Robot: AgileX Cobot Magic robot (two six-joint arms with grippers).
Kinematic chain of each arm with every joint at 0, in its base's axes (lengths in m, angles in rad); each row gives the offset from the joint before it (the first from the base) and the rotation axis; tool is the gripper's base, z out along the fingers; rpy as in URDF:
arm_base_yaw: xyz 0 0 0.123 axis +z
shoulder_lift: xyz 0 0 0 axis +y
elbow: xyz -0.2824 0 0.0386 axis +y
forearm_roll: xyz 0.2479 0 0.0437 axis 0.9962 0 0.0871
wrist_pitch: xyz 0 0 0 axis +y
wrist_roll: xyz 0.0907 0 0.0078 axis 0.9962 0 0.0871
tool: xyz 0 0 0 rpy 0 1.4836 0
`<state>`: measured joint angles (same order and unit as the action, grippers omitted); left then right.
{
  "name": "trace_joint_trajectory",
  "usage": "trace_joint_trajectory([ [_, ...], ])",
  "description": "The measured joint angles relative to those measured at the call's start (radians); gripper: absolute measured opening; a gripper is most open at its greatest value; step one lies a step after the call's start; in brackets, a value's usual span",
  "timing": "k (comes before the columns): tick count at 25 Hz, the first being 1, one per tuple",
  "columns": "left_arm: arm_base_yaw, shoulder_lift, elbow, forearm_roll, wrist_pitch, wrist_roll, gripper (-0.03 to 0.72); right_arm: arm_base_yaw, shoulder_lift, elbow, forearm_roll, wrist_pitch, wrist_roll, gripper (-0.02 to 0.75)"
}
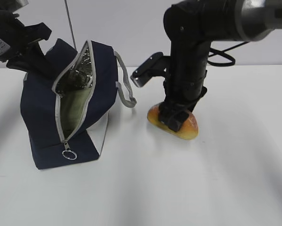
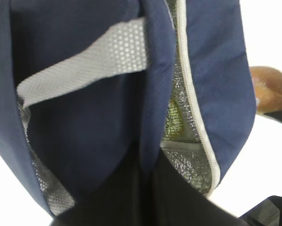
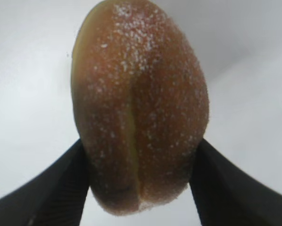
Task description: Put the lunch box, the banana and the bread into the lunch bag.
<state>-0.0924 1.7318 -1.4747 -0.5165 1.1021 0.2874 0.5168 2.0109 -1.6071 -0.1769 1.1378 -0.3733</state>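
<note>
Bread (image 3: 140,108) pinched by right tool (image 3: 138,183); lunch bag (image 1: 42,108) stands nearby.

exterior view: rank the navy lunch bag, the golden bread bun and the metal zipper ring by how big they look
1. Boxy navy-blue fabric lunch bag, easily the largest.
2. Oval golden-brown bread bun, partly hidden by the right end effector around it, still clearly smaller.
3. Small metal zipper ring, the smallest.

The navy lunch bag (image 1: 42,117) stands unzipped with silver lining and a sage-green lid (image 1: 75,110) showing inside, and the glossy golden-brown bread (image 1: 190,128) lies to its right.
</note>
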Motion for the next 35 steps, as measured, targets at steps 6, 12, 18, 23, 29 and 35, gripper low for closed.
trace_joint_trajectory([
  [6, 0.0, 0.0, 0.0, 0.0, 0.0, 0.0, -0.003, 0.0, 0.0, -0.192, 0.095, 0.027, 0.016, 0.458],
  [12, 0.0, 0.0, 0.0, 0.0, 0.0, 0.0, -0.003, 0.0, -0.002, -0.327, 0.288, 0.005, 0.111, 0.458],
  [18, 0.0, 0.0, 0.0, 0.0, 0.0, 0.0, -0.003, 0.0, 0.042, -0.334, 0.609, -0.073, 0.174, 0.458],
  [23, 0.0, 0.0, 0.0, -0.001, 0.0, 0.0, -0.003, 0.0, 0.143, -0.334, 0.743, -0.105, 0.242, 0.458],
  [29, 0.0, 0.0, 0.0, -0.001, 0.001, 0.0, -0.003, 0.0, 0.215, -0.334, 0.852, -0.166, 0.301, 0.501],
  [35, 0.0, 0.0, 0.0, -0.002, 0.002, 0.0, -0.003, -0.006, 0.22, -0.338, 0.88, -0.15, 0.273, 0.637],
])
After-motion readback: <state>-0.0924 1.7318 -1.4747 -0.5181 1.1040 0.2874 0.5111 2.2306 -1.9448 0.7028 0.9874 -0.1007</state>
